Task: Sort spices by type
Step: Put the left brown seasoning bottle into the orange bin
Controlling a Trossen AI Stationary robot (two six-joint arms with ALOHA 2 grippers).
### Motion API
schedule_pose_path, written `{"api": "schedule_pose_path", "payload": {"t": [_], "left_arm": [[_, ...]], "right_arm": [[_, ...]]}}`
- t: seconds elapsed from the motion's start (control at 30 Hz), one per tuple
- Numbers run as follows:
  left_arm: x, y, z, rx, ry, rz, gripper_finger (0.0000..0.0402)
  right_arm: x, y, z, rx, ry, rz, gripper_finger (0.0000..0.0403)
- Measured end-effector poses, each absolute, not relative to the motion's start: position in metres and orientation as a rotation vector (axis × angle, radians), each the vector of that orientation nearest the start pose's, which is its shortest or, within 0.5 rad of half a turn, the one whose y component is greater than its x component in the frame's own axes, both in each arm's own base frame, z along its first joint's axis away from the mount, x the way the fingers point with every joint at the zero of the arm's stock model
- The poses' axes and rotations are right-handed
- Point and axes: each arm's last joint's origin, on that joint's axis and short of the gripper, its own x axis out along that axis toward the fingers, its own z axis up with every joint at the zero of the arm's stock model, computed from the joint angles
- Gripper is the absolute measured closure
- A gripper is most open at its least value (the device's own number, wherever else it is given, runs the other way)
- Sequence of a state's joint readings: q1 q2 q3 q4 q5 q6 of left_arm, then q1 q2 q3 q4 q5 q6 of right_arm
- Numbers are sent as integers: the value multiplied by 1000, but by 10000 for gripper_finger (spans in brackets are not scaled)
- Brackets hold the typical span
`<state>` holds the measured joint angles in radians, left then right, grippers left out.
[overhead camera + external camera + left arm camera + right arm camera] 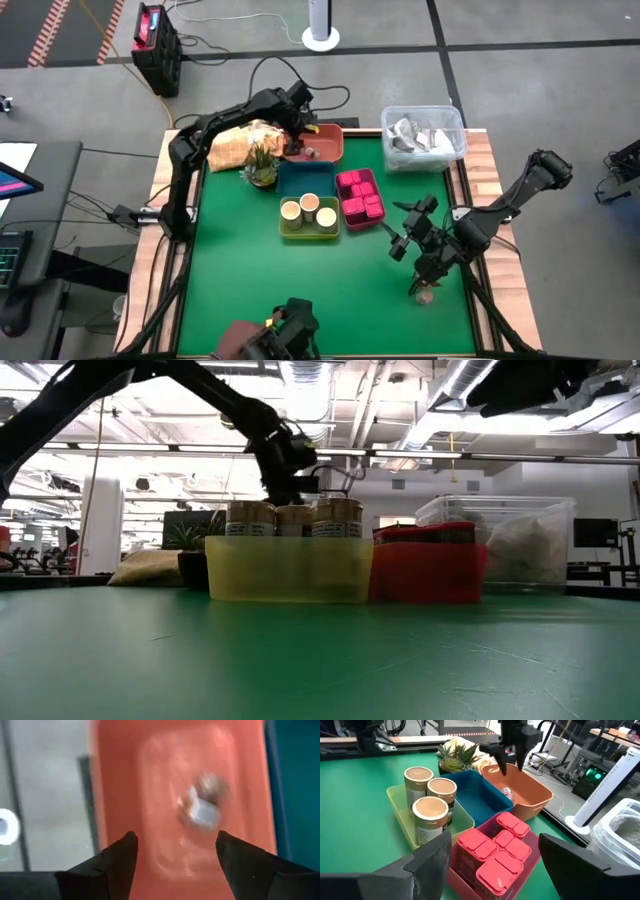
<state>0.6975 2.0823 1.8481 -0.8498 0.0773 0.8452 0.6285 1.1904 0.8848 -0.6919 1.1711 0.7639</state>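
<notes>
In the yellow tray [296,231], three jars [308,209]; beside it, four magenta blocks [361,195].

The left arm reaches far across with its left gripper [303,135] fingers apart, while the right arm is raised, its right gripper [412,232] wide apart.
</notes>
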Motion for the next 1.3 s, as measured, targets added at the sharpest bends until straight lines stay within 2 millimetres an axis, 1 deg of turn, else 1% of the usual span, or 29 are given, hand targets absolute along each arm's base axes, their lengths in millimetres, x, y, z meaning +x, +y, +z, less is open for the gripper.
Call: {"api": "schedule_pose_path", "payload": {"t": [0.1, 0.2, 0.27, 0.33, 0.4, 0.47, 0.57, 0.63, 0.7, 0.77, 0.83, 0.93, 1.03, 1.17, 1.3], "left_arm": [[348, 284, 259, 317, 1086, 124, 152], [349, 281, 260, 308, 1083, 124, 156], [350, 279, 259, 297, 1107, 148, 156], [353, 276, 259, 295, 1126, 207, 157], [356, 272, 260, 282, 1133, 233, 157], [356, 268, 264, 276, 1120, 232, 157], [359, 266, 277, 241, 1061, 245, 157], [359, 268, 284, 133, 994, 260, 157], [360, 271, 293, 68, 948, 304, 157], [359, 275, 301, 21, 895, 329, 157], [359, 276, 302, -46, 860, 305, 157], [358, 271, 297, -109, 877, 236, 157], [359, 266, 289, -69, 915, 173, 157], [362, 264, 280, -8, 935, 92, 157], [365, 270, 258, 6, 989, 59, 163]], "right_arm": [[191, 106, 260, -51, 375, -674, 76], [193, 104, 260, 0, 357, -695, 76], [197, 97, 264, 52, 346, -730, 76], [202, 85, 279, 179, 355, -728, 76], [206, 70, 300, 327, 370, -695, 76], [208, 56, 324, 424, 378, -638, 76], [203, 38, 358, 474, 321, -602, 76], [197, 26, 378, 500, 264, -617, 76], [193, 15, 391, 536, 233, -624, 76], [191, 7, 398, 582, 230, -614, 76], [192, 2, 401, 614, 235, -602, 76], [199, -1, 395, 614, 277, -603, 76], [210, -2, 387, 602, 329, -620, 76], [224, -3, 377, 639, 382, -598, 76], [236, 1, 369, 663, 418, -583, 76]]}}
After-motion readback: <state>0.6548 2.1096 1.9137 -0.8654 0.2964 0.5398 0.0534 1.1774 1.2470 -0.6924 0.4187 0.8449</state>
